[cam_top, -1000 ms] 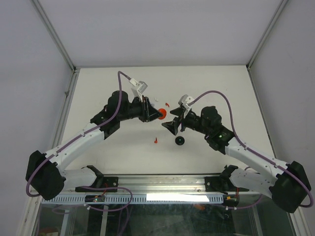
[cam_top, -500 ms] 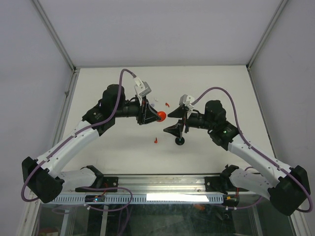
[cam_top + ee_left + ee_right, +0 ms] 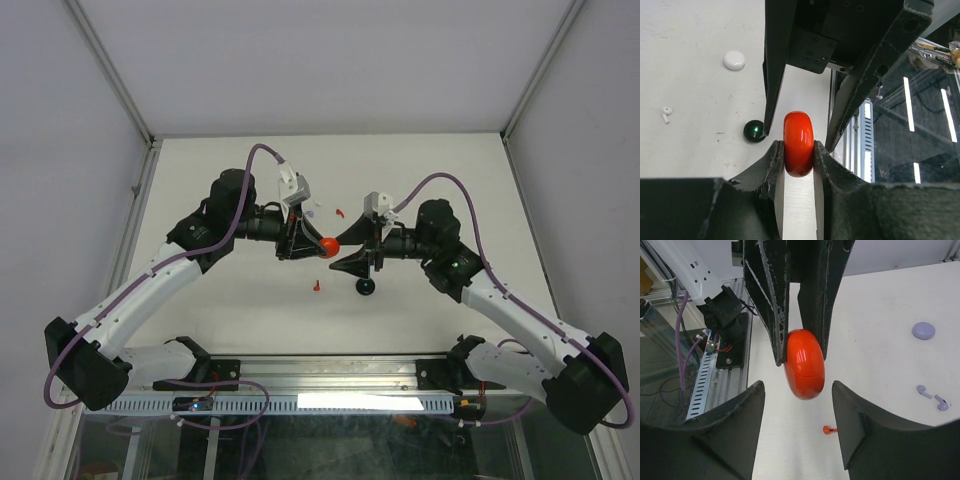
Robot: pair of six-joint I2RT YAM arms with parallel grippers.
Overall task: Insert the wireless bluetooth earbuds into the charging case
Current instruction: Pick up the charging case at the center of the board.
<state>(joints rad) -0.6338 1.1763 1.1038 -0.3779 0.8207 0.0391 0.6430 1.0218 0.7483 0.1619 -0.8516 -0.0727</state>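
Surface: White tabletop (image 3: 450, 180), closed in by pale walls.
Left hand: my left gripper (image 3: 798, 150) was clamped on the red charging case (image 3: 804, 365), which it held on edge above the table, at the centre of the overhead frame.
Right hand: my right gripper (image 3: 797, 387) stood apart, one finger on either side of that case, with a gap on both sides.
Earbuds: one red earbud (image 3: 828, 429) lay on the table low in the right wrist frame. The lavender earbuds (image 3: 941, 402) lay at its lower right, and a white earbud (image 3: 666, 114) lay at the left of the left wrist frame.
Containers: the red case was shut along its seam, so I could not see inside. The black case (image 3: 754, 131), white case (image 3: 734, 60) and lavender case (image 3: 923, 330) sat closed on the table.
Risk: the case is smooth and rounded. If my right fingers closed off-centre, I judged it could twist or squirt out of my left grip, drop and scatter the loose buds.
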